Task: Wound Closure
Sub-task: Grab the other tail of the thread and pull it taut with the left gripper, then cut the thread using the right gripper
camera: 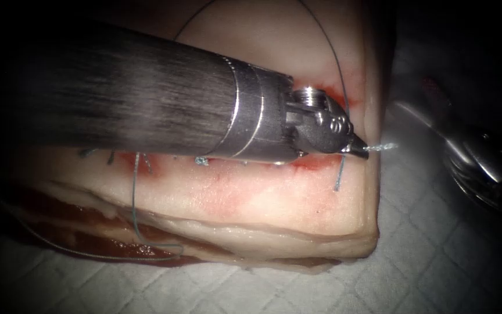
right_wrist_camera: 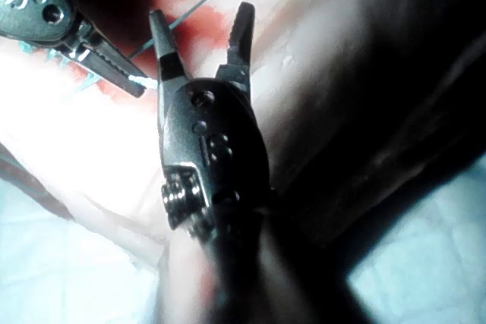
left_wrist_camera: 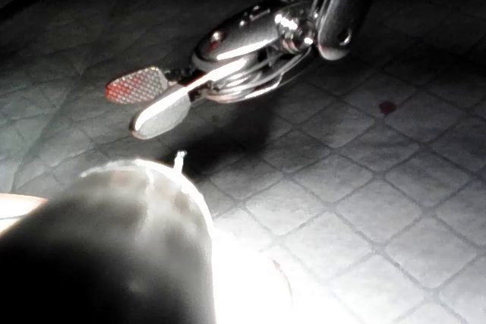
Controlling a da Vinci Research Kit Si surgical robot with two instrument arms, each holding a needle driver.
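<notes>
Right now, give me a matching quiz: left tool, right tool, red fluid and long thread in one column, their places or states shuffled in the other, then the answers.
1. left tool
2. right tool
3. red fluid
4. long thread

A. draped down the front face of the tissue
B. open, holding nothing, over the cloth to the right of the tissue
C. shut on a thread end at the right end of the cut
D. smeared along the cut

Pairs: 1-C, 2-B, 3-D, 4-A
</notes>
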